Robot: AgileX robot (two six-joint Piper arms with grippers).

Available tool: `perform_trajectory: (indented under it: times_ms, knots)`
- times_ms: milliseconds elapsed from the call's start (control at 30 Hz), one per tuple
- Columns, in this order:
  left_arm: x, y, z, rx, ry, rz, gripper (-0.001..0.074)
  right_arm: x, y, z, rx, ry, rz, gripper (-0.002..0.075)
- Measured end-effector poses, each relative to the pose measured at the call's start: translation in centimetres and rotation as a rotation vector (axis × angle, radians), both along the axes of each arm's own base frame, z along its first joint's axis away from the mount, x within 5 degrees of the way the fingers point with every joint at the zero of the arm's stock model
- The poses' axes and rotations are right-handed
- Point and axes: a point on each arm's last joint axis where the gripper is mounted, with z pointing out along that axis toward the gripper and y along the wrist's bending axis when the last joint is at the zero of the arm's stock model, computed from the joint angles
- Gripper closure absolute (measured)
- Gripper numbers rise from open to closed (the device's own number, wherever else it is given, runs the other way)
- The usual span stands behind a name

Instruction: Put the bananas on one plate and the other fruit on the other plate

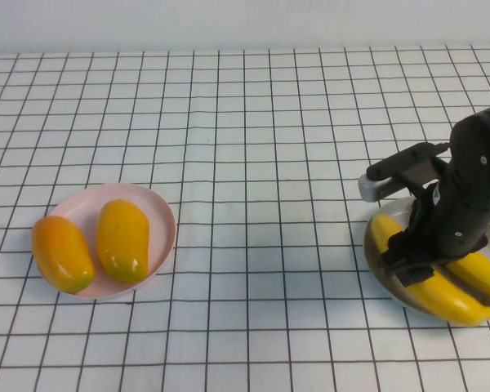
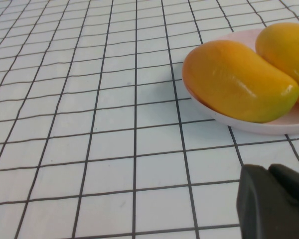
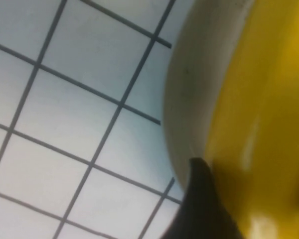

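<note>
1. While both bananas (image 1: 441,287) lie side by side on the grey plate (image 1: 374,245) at the table's right edge, the right gripper (image 1: 412,265) sits low over them, its dark body covering their middles.
2. One banana runs from a rounded end at the plate's left rim, under the gripper, to a tip past the plate's near-right rim; the second (image 1: 483,273) lies just beside it on the far side.
3. From the right wrist view, a dark fingertip (image 3: 202,209) stands right against a banana's yellow skin (image 3: 259,119), with the plate's grey rim (image 3: 182,99) curving beside it.
4. The right jaws are apart, but whether they are gripping a banana cannot be told from these views; only one finger shows.
5. Well apart, on the table's left side, the pink plate (image 1: 159,212) carries the two mangoes (image 1: 122,241).
6. One mango lies fully inside the plate; the other (image 1: 61,253) lies beside it, touching it, and hangs over the plate's left rim.
7. Seen from the left wrist view, the mangoes (image 2: 236,79) rest together on the pink plate (image 2: 269,127).
8. Beside that plate the left gripper (image 2: 274,204) is out of the high view and shows only as a dark mass, jaws closed on nothing, above the gridded tablecloth (image 1: 253,147).
</note>
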Motion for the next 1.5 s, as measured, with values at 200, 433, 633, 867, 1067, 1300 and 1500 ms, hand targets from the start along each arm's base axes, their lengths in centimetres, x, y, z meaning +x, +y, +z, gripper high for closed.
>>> perform_trajectory:
  times_ms: [200,433,633,867,1067,1300,1500]
  knots:
    - [0.0,0.0,0.0,0.0,0.0,0.0,0.0739,0.3,-0.5,-0.2,-0.052,-0.025,-0.031,0.0274]
    - [0.0,0.0,0.0,0.0,0.0,0.0,0.0739,-1.8,-1.5,4.3,0.022,-0.172,-0.062,0.0613]
    - [0.0,0.0,0.0,0.0,0.0,0.0,0.0739,-8.6,-4.0,10.0,0.294,-0.524,-0.068,0.0729]
    - [0.0,0.0,0.0,0.0,0.0,0.0,0.0739,-18.5,-8.3,13.3,0.58,-0.943,-0.063,0.0739]
    - [0.0,0.0,0.0,0.0,0.0,0.0,0.0739,-24.3,-11.3,12.7,0.611,-1.086,-0.047,0.0739]
    - [0.0,0.0,0.0,0.0,0.0,0.0,0.0739,-27.7,-13.5,11.0,0.516,-1.051,-0.075,0.074]
    - [0.0,0.0,0.0,0.0,0.0,0.0,0.0739,-27.1,-13.2,9.2,0.541,-1.136,-0.054,0.0741]
